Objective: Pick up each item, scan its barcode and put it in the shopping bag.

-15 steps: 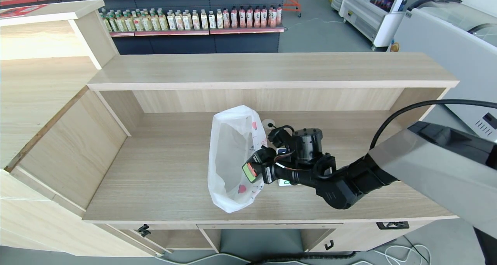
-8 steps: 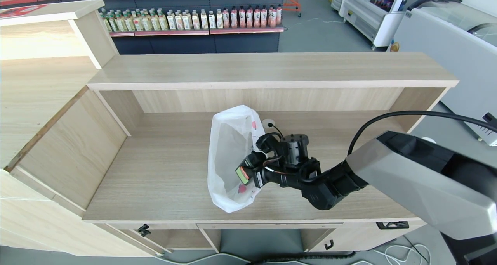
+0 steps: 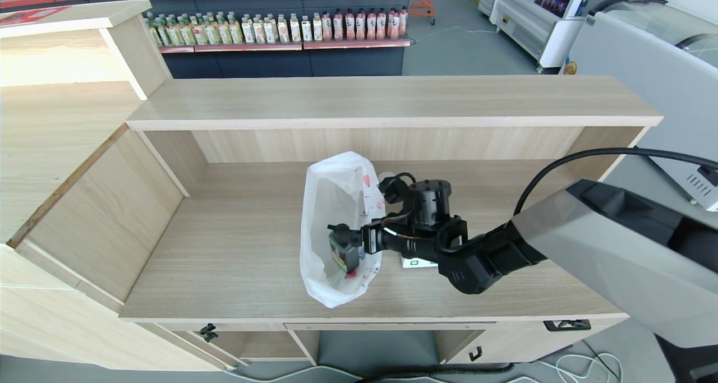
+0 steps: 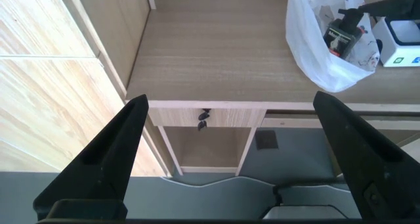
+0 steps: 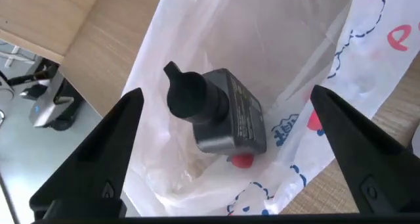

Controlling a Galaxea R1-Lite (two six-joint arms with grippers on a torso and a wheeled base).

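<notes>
Bottle point(image 5: 223, 119) is resting inside the shopping bag point(image 3: 331, 203) mid-frame, right gripper point(image 3: 343, 238) hanging released over it; a white box point(image 3: 418, 262) is sitting just right; left gripper point(image 4: 230, 100) is gaping empty.

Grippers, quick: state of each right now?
Left gripper: jaws open, empty.
Right gripper: jaws open over the dark black-capped bottle lying in the white plastic shopping bag.
</notes>
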